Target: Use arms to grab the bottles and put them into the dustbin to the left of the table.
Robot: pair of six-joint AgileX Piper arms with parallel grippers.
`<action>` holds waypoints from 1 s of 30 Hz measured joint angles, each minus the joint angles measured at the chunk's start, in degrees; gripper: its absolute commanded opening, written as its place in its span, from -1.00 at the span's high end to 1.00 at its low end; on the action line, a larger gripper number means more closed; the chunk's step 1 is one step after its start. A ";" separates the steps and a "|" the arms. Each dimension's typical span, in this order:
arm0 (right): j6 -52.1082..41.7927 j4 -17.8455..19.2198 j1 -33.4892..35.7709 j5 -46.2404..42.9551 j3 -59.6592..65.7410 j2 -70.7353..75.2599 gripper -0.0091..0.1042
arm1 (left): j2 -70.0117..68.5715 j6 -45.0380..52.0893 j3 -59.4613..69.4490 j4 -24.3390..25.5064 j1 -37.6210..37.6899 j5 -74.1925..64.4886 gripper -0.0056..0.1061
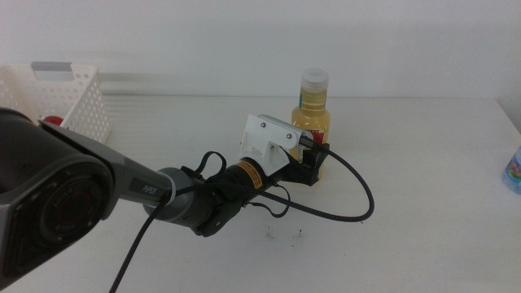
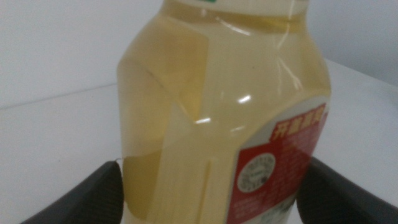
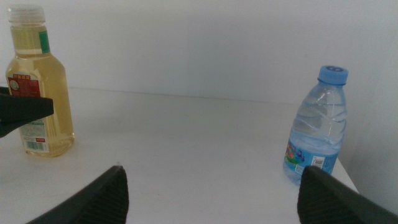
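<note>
The juice bottle (image 1: 313,114) stood upright near the middle of the desk (image 1: 423,163), toward the back. Clear plastic w/ squared shoulders, yellow liquid inside, white ribbed cap, red label w/ a green band at the neck. In the left wrist view the bottle (image 2: 224,106) filled the frame, smooth and glossy, w/ a dark finger (image 2: 93,196) on each side of its lower body.

The left gripper (image 1: 313,159) was around the bottle's lower part, black pointed fingers on either side of it and at most a thin gap to the plastic; can't tell if they were actually pressing. White blocky camera housing sat on top of the wrist, black cable looping over the desk beside it. The arm came in from the left, dark grey and rounded.

The water bottle (image 3: 316,127) stood upright well apart, near the desk's right edge: small, clear, ridged, blue cap and blue label. Only a sliver of it showed in the middle view (image 1: 513,171).

The right gripper (image 3: 211,193) was held well above the desk, fingers spread wide, nothing between them, facing both bottles.

The bin (image 1: 57,98) sat at the far left: white plastic basket, walls full of round holes, grey strip on rim. Something red (image 1: 51,121) showed inside it, partly hidden by the arm.
</note>
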State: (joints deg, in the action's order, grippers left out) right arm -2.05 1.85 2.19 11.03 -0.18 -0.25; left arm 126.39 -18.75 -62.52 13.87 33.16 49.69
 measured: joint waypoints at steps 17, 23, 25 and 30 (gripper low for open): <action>0.00 0.00 0.00 0.00 0.00 0.00 -0.80 | -2.30 1.75 1.27 3.82 -0.24 -2.54 0.56; 0.00 0.00 0.00 0.00 0.00 0.00 -0.80 | -8.71 2.98 6.89 4.45 -0.24 -8.17 0.56; 0.00 0.00 0.00 0.00 0.00 0.00 -0.80 | -10.42 3.34 8.80 4.45 -0.24 -8.71 0.56; 0.00 0.00 0.00 0.00 0.00 0.00 -0.80 | -14.11 3.84 13.41 4.45 -0.24 -9.22 0.56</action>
State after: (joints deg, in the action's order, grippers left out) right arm -2.05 1.85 2.19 11.03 -0.18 -0.25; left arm 112.28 -14.91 -49.11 18.32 32.92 40.47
